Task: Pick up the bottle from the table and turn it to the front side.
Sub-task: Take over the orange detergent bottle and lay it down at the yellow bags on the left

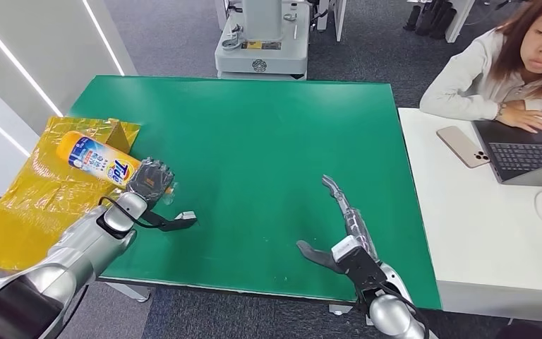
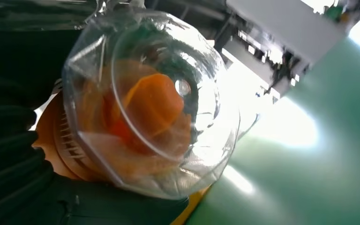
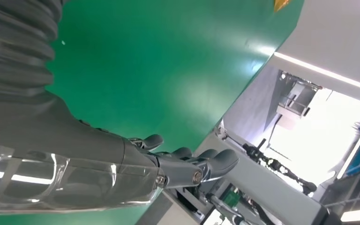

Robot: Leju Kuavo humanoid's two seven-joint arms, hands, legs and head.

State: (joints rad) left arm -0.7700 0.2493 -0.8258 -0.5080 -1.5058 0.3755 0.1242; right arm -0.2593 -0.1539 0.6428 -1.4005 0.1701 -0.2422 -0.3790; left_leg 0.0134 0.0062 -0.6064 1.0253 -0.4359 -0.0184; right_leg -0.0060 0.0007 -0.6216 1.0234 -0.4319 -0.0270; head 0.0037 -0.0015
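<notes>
My left hand (image 1: 149,181) grips an orange-yellow bottle (image 1: 100,160) with a blue and white label near the table's left edge. The bottle is tilted, its base pointing up and away to the left over the yellow sheet. In the left wrist view the bottle's clear cap (image 2: 150,101) over an orange spout faces the camera, with my dark fingers (image 2: 9,154) wrapped beside it. My right hand (image 1: 342,229) hovers over the front right of the green table (image 1: 268,141), fingers stretched out and thumb apart, holding nothing. Its grey fingers (image 3: 192,164) show against the green top.
A crumpled yellow plastic sheet (image 1: 35,191) hangs off the table's left side. A person sits at a white desk (image 1: 494,219) on the right with a laptop (image 1: 526,152) and a phone (image 1: 464,146). A white machine base (image 1: 261,49) stands behind the table.
</notes>
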